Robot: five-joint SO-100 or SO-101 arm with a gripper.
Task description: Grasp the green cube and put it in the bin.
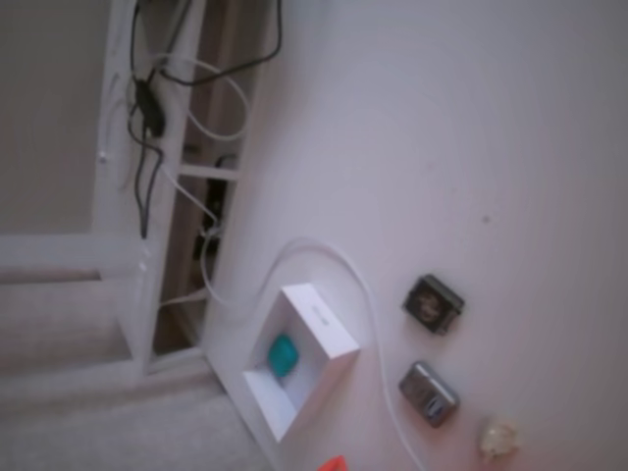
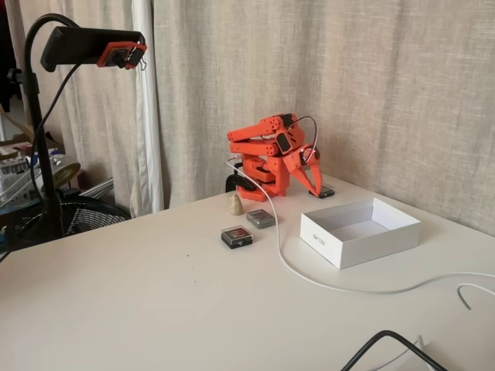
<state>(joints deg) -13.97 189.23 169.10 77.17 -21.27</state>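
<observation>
in a fixed view looking down, we take the bin as our landmark. the green cube lies inside it, on the floor of the box near the middle, so we judge the placing already done. a white cable curves around the bin's upper side and runs down past its right corner. to the right of the bin, well apart, sit two small dark metallic boxes, one above the other, and beyond the lower one a pale cream lump. just below the bin a sliver of the orange gripper pokes in at the frame's edge; we cannot tell from it how the jaws stand.

in another fixed view from the side, the bin shows only its walls and a strip of floor, so the cube is hidden from us here. behind the bin the arm is folded low over its base, likely parked clear of the box. the gripper hangs behind the bin's far wall, holding nothing we can see; open or closed, we cannot tell.
</observation>
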